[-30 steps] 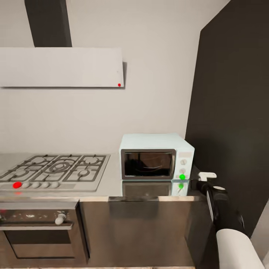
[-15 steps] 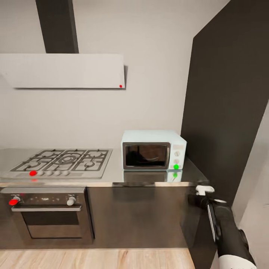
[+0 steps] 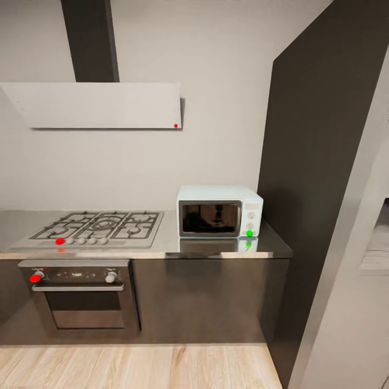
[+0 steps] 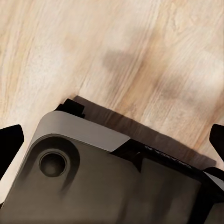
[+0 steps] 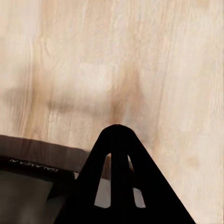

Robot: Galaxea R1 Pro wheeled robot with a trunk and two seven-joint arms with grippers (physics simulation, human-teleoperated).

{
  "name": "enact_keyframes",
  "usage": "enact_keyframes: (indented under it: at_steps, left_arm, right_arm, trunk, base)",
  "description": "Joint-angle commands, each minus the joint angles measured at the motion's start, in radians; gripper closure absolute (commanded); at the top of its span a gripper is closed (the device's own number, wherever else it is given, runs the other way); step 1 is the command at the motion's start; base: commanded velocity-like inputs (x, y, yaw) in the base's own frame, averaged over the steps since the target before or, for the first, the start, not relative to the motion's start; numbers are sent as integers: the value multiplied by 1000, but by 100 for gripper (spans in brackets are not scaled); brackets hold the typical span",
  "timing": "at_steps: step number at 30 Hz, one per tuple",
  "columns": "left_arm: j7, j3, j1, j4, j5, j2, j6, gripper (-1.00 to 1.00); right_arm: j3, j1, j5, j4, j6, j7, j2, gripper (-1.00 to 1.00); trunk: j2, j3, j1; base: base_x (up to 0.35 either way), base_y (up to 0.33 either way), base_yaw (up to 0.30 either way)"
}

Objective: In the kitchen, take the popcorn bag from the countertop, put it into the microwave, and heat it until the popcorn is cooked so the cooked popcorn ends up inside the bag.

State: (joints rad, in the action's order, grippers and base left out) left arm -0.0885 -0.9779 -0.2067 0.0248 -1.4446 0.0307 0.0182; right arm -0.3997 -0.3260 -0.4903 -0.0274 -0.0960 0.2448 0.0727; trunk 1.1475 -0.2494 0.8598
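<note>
The microwave (image 3: 220,211) sits at the right end of the countertop (image 3: 162,246), door shut, green light lit; a dark shape behind the glass can't be identified. The stove (image 3: 97,227) is at the left, oven (image 3: 81,294) below it, hood (image 3: 97,105) above.

Left gripper (image 4: 112,140) is spread wide over the wood floor (image 4: 140,46). Right gripper (image 5: 119,135): fingers pressed together, holding nothing, above the floor.
</note>
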Motion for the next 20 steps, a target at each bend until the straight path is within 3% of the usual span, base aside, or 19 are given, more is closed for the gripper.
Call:
enact_keyframes:
  at_steps: [1, 7, 8, 12, 13, 20]
  left_arm:
    - [-5, -8, 0, 1, -5, 0, 2, -100]
    - [-4, -18, 0, 1, 8, -3, -1, -100]
    - [-4, -18, 0, 1, 23, -5, -2, -100]
    - [-4, -20, 0, 0, 137, -20, -3, -100]
    - [-4, -20, 0, 0, 146, -20, -1, -100]
    - [-5, -11, 0, 3, 159, -23, 36, -100]
  right_arm:
    - [-11, 31, -7, -4, -7, -3, 3, 100]
    - [-13, 117, -7, -6, -8, -53, 1, 100]
    - [-13, 119, -7, -6, -8, -56, 2, 100]
    - [-13, 122, -7, -6, -6, -59, 2, 100]
    - [-13, 122, -7, -6, -4, -59, 2, 100]
    - [-13, 140, -7, -6, 1, -61, 3, 100]
  trunk:
    - [1, -1, 0]
    - [1, -1, 0]
    - [1, -1, 0]
    - [1, -1, 0]
    - [1, -1, 0]
    - [1, -1, 0]
  base:
    - [-17, 0, 0]
    - [-2, 0, 0]
    - [0, 0, 0]
    - [0, 0, 0]
    - [0, 0, 0]
    - [0, 0, 0]
